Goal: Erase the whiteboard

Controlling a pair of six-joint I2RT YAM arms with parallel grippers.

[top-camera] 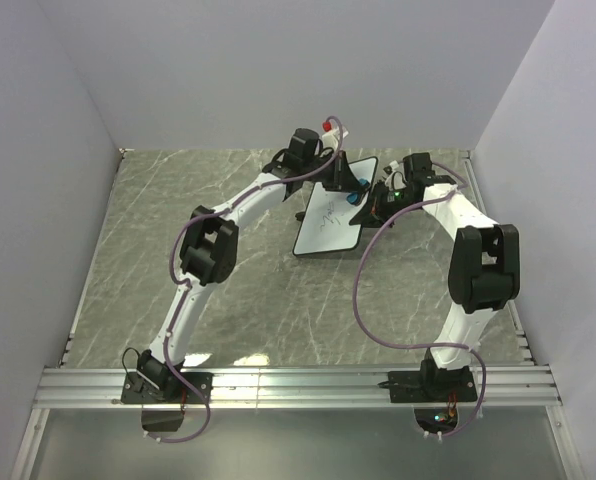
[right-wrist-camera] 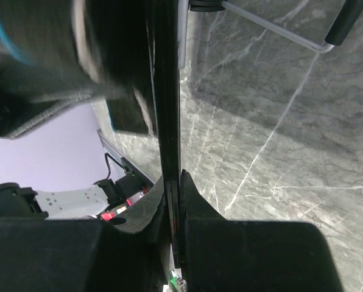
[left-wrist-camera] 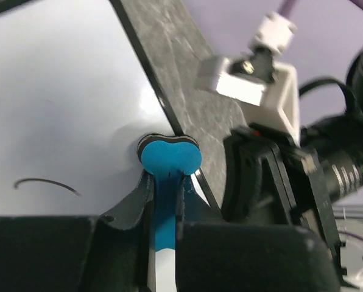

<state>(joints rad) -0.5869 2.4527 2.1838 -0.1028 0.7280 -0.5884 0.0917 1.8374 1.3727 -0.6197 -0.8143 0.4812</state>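
my left gripper (left-wrist-camera: pixel 167 185) is clamped on the small blue eraser (left-wrist-camera: pixel 169 157), its rounded end against the whiteboard (top-camera: pixel 330 222) close to the right rim. my right gripper (right-wrist-camera: pixel 172 182) pinches the board's thin black edge. the board sits at the far middle of the marble table (top-camera: pixel 228 300), with a black scribble (left-wrist-camera: pixel 46 184) on it.

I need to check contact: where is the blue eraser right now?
In the left wrist view, the blue eraser is pinched in the left gripper, its head against the whiteboard beside the board's black rim.
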